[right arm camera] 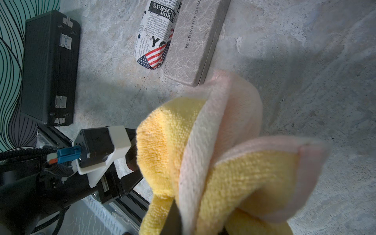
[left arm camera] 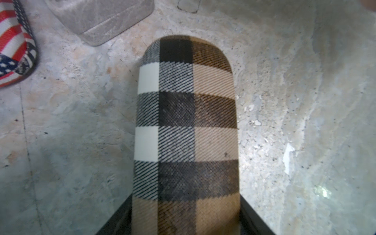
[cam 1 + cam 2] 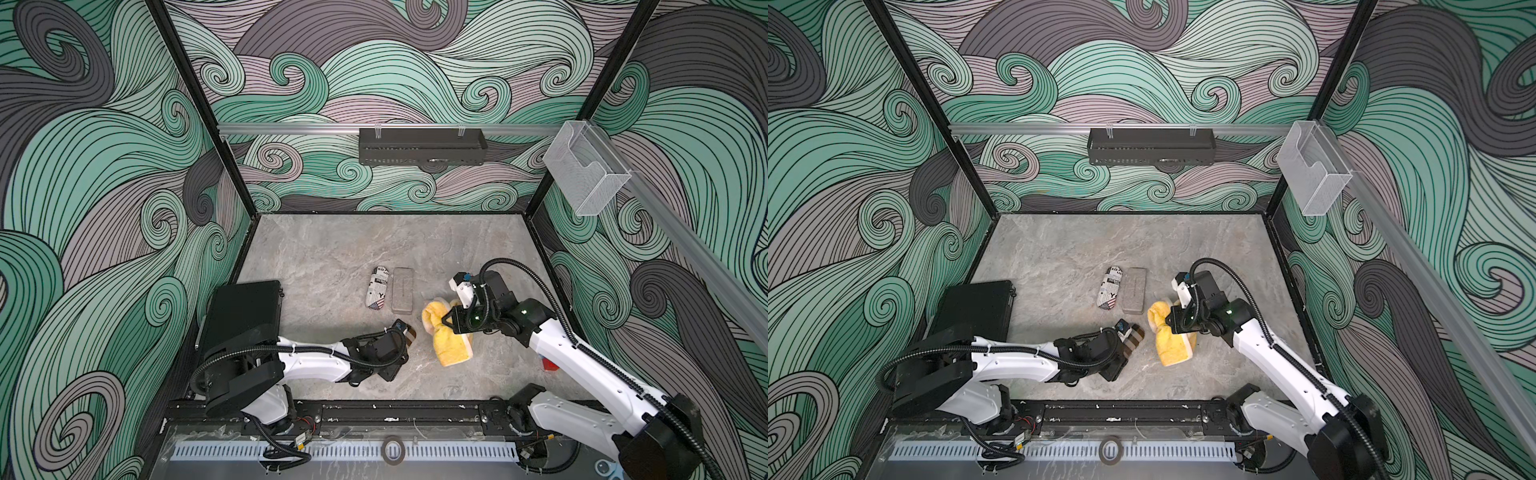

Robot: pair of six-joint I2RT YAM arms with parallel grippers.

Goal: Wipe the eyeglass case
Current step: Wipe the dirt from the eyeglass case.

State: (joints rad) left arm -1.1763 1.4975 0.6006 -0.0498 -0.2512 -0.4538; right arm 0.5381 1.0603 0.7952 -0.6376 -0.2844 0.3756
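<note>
Eyeglass case [image 2: 186, 132] wears tan, black, white plaid.

On the newspaper-print eyeglass case [image 1: 156, 38], a white-on-black heading, "SUBSCR" over "MORE", is read in the right wrist view, cut off at the case's edge. Below it the large black letters "YO" are seen beside a stars-and-stripes flag motif. The fine columns of print are too small to be made out. Along the marbled grey eyeglass case [image 1: 195, 44] just beside it, "REFUELING FOR CHINA" is printed in small capitals. In both top views only a bold "Y" can be picked out on the newspaper-print eyeglass case [image 3: 378, 288] [image 3: 1110, 287].
</note>
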